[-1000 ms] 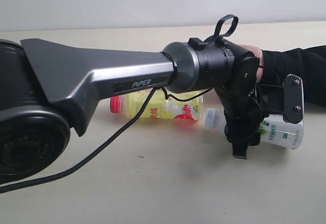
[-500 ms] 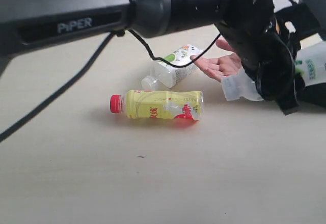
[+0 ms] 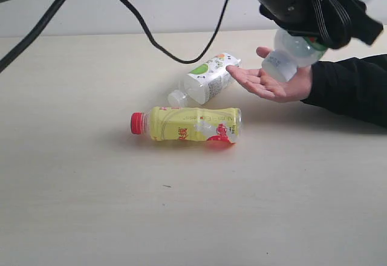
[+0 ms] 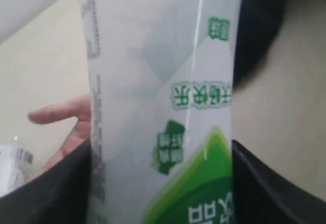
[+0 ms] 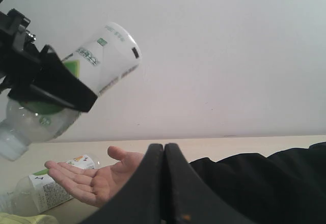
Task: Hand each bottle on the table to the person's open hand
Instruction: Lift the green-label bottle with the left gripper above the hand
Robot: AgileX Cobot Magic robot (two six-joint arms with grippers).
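Note:
My left gripper (image 3: 319,13) is shut on the clear bottle with the green-white label (image 3: 291,51) and holds it tilted, white cap down, just above the person's open hand (image 3: 270,85). In the left wrist view this bottle (image 4: 158,96) fills the space between the dark fingers (image 4: 58,188). The yellow bottle with the red cap (image 3: 187,124) lies on the table (image 3: 181,217). Behind it lies the squarish white bottle with the green leaf (image 3: 207,77). My right gripper (image 5: 164,150) is shut and empty, facing the hand (image 5: 97,180).
The person's black sleeve (image 3: 351,90) rests along the table's right side. My left arm and its cable (image 3: 151,36) span the top of the exterior view. A pale wall (image 5: 219,56) stands behind the table.
My left gripper has lifted the green-white bottle off the table at the right and carried it up over the person's palm. The other two bottles have not moved.

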